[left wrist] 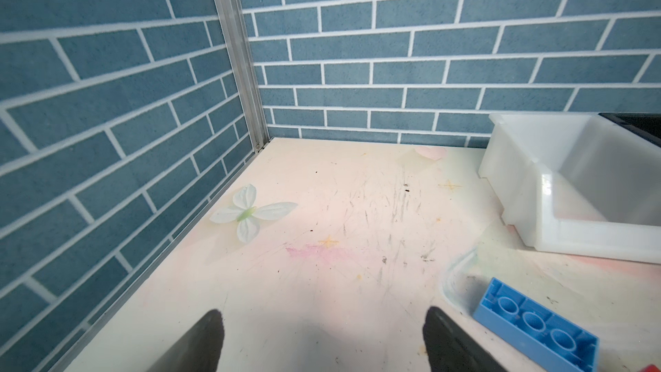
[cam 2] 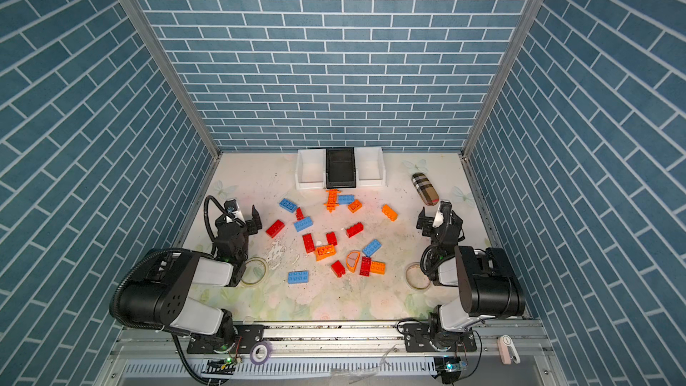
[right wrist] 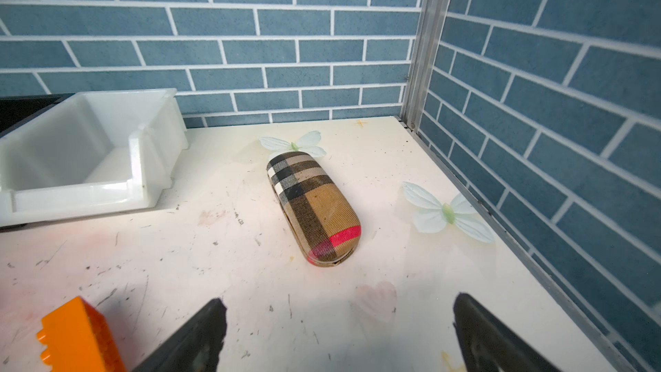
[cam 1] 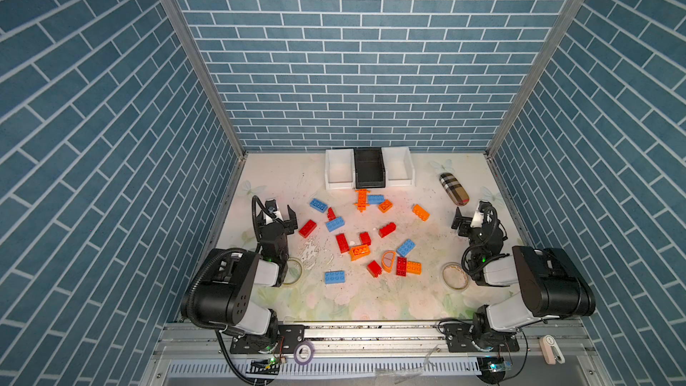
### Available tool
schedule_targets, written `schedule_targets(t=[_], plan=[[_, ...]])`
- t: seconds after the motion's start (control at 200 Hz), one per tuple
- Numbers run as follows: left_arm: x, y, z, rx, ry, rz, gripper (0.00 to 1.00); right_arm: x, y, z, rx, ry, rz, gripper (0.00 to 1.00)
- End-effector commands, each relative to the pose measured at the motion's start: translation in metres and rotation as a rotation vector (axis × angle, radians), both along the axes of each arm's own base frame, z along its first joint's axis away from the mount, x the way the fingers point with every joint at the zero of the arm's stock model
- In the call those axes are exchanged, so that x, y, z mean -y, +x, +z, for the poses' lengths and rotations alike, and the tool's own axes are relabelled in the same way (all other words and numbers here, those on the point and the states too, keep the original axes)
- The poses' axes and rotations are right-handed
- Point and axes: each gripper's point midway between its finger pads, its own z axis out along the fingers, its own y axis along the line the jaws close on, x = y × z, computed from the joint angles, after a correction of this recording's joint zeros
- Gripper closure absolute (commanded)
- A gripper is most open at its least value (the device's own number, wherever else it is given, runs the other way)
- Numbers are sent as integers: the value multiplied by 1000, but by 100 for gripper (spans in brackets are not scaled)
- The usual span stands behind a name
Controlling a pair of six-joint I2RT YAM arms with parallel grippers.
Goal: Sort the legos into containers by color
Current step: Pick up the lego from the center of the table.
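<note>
Red, orange and light blue legos (cam 1: 362,239) lie scattered over the middle of the table in both top views. Against the back wall stand three empty containers in a row: white (cam 1: 339,176), black (cam 1: 368,172), white (cam 1: 400,172). My left gripper (cam 1: 282,213) hovers open at the left edge of the pile, with nothing between its fingers (left wrist: 211,338). A blue brick (left wrist: 536,323) lies just beside it. My right gripper (cam 1: 470,213) is open and empty at the right side, with an orange brick (right wrist: 78,338) next to it.
A tan plaid case (cam 1: 453,188) lies at the back right, ahead of my right gripper (right wrist: 339,302). Two clear tape rolls sit near the arms, one on the right (cam 1: 444,276), one partly under the left arm (cam 1: 300,271). Brick-patterned walls enclose three sides.
</note>
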Motion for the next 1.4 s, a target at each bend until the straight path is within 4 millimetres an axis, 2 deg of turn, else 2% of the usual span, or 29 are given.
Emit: schedule_targets(t=[0.0,0.13,0.26,0.34,0.44,0.52,0.59,0.68,0.77,1.045,1.145,1.24,1.395], plan=[[-3,-8,20,69,23,28,11,1,-8,20,90,-45,-10,3],[16,-1,24,-2,83,-7,11,-4,-23,40,149,-74,-21,2],[27,14,26,-77,110,10,12,-15,-17,55,123,-130,-22,1],[38,23,32,-108,147,8,12,-20,-12,65,108,-97,-22,1],[63,32,46,-120,160,-45,13,-26,-4,74,69,-21,-22,1],[93,41,53,-157,141,-146,13,-29,5,76,-3,64,-39,1],[115,47,54,-200,116,-223,14,-36,14,71,-97,106,-29,1],[141,52,44,-286,63,-327,15,-39,23,67,-166,195,-54,1],[160,53,34,-369,-7,-390,17,-63,31,60,-264,237,51,1],[218,34,-1,-543,-175,-544,18,-104,43,33,-460,313,225,4],[236,34,-11,-577,-205,-567,25,-114,44,22,-519,339,262,5],[249,40,-18,-602,-221,-565,32,-119,43,14,-561,361,273,6],[271,58,-20,-614,-232,-571,36,-124,39,12,-583,394,291,7]])
